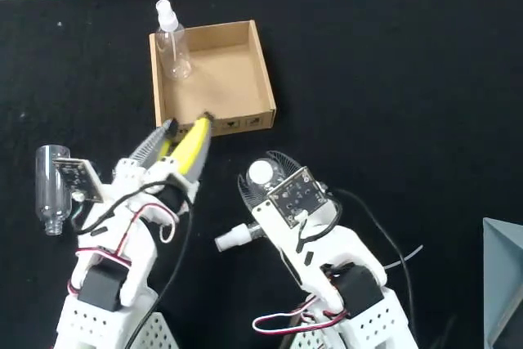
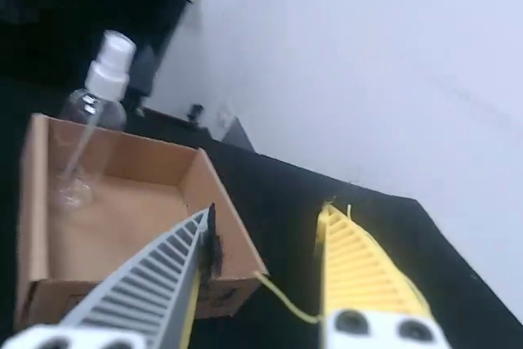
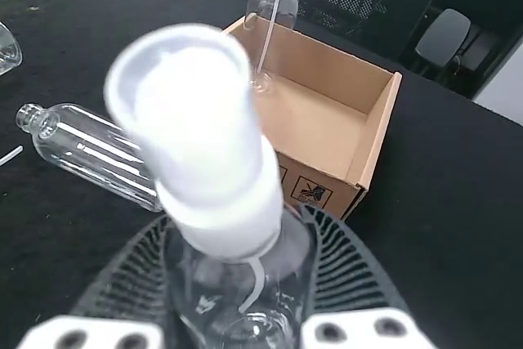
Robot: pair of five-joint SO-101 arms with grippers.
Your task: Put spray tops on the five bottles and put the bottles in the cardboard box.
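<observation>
Right claw (image 3: pixel 241 239) holds spray-topped bottle (image 3: pixel 214 202): likely light, thin, slick plastic; grip mid-body, gently. Left claw (image 1: pixel 186 124) part open, empty, at six o'clock of cardboard box (image 1: pixel 263 67).

Soft, even light falls on the black tabletop (image 1: pixel 392 79), which swallows any shadows. The box (image 1: pixel 265 79) has faint shade along its inner walls. The spray top (image 3: pixel 196 120) glares white (almost featureless), and the wall (image 2: pixel 368 55) is bright.
</observation>
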